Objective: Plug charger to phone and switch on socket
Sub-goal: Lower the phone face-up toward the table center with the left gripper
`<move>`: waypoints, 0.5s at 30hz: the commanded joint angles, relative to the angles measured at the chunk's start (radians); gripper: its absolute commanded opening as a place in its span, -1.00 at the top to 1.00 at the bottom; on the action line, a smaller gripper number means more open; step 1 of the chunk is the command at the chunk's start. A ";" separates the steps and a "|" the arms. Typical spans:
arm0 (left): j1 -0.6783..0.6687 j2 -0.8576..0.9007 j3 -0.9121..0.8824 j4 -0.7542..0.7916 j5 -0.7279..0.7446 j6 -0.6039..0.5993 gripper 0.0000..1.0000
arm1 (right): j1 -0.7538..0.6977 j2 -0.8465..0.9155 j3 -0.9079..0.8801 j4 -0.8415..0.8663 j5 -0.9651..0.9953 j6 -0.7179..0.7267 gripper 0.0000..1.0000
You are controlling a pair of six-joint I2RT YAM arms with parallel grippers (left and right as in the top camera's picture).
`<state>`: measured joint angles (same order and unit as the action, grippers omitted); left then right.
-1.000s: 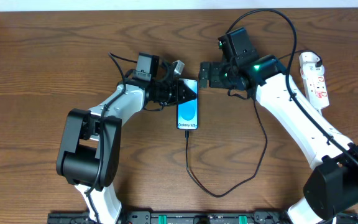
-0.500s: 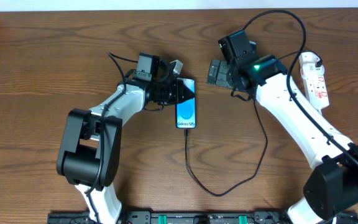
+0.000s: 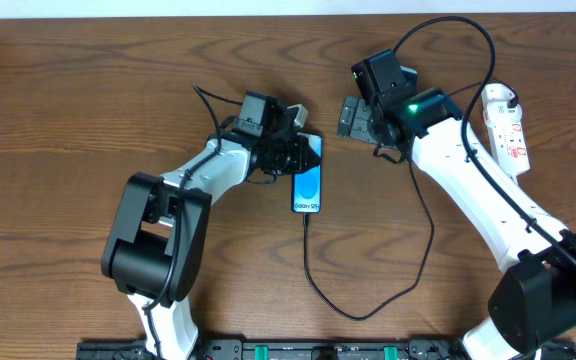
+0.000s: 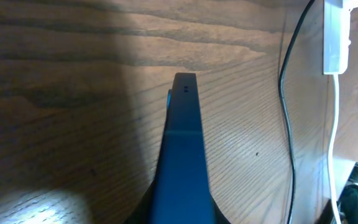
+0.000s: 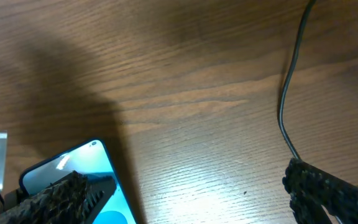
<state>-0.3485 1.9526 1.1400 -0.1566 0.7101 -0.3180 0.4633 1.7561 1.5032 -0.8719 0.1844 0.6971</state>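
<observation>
— Two end effectors here: how do they stand?
— The left end effector [image 3: 296, 158] is clenched on the top end of the phone [image 3: 308, 185], which lies screen up near the middle of the bench [image 3: 68, 100]. The right end effector [image 3: 351, 117] is released, jaws wide, just up and right of the phone.
— And the charger?
— The charger [image 3: 304, 245] meets the phone's lower end, loops toward the front edge, then climbs to the right, toward the socket [image 3: 509, 130]. That lies at the far right, well apart from the phone.
</observation>
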 commanded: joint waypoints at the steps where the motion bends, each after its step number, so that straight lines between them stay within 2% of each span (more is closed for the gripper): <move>1: -0.006 0.008 0.008 0.001 -0.016 -0.009 0.85 | 0.009 -0.023 0.008 -0.006 0.027 0.013 -0.99; 11: -0.006 0.010 0.008 -0.002 -0.045 -0.011 0.85 | 0.009 -0.023 0.008 -0.023 0.027 0.051 -0.99; 15: -0.006 0.020 0.008 -0.008 -0.026 -0.074 0.86 | 0.009 -0.023 0.008 -0.030 0.027 0.076 -0.99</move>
<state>-0.3546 1.9568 1.1400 -0.1608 0.6662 -0.3412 0.4633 1.7561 1.5032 -0.8989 0.1864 0.7334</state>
